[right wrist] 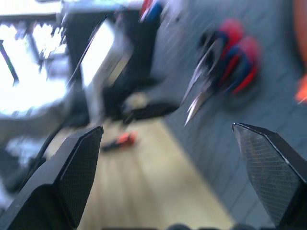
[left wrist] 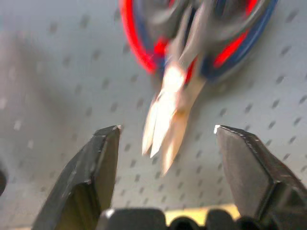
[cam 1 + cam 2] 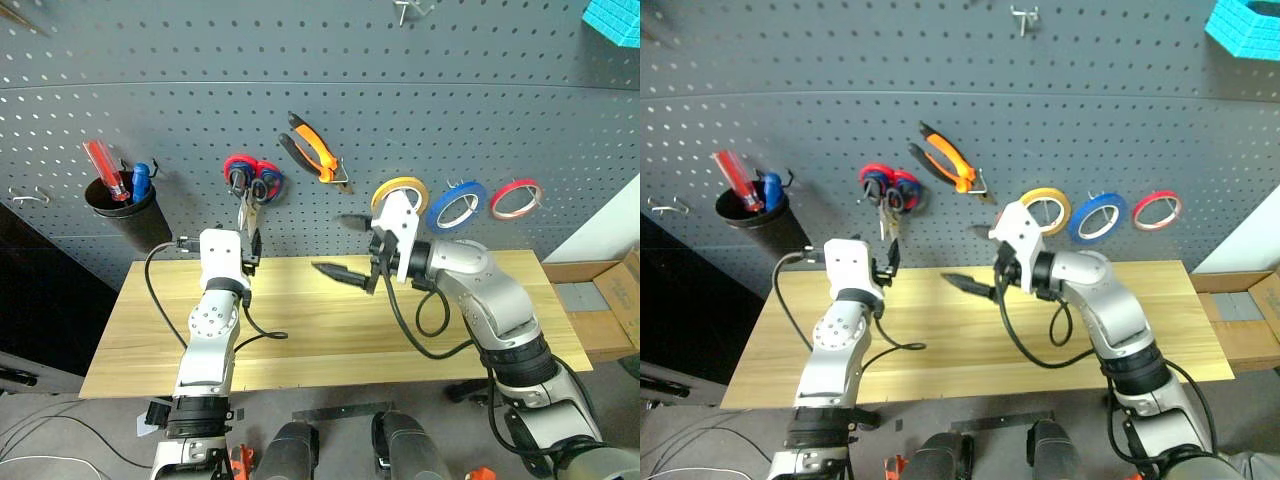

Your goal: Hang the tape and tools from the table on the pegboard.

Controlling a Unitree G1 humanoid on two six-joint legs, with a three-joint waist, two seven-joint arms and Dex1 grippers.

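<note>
You are parting the left claw (image 3: 249, 243) under the hung scissors (image 3: 247, 192), right claw (image 3: 352, 248) gaping empty, so next fetch the tabletop (image 3: 330, 330) screwdriver (image 1: 117, 141).

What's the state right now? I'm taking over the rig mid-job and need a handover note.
Left gripper: open, fingers either side of the hung red-and-blue scissors' blades, not gripping.
Right gripper: open, empty, above the table.
Done: blue tape, pliers and red-and-blue scissors hang on the pegboard.
Left: the screwdriver; a blurred orange item on the table may be it.
</note>
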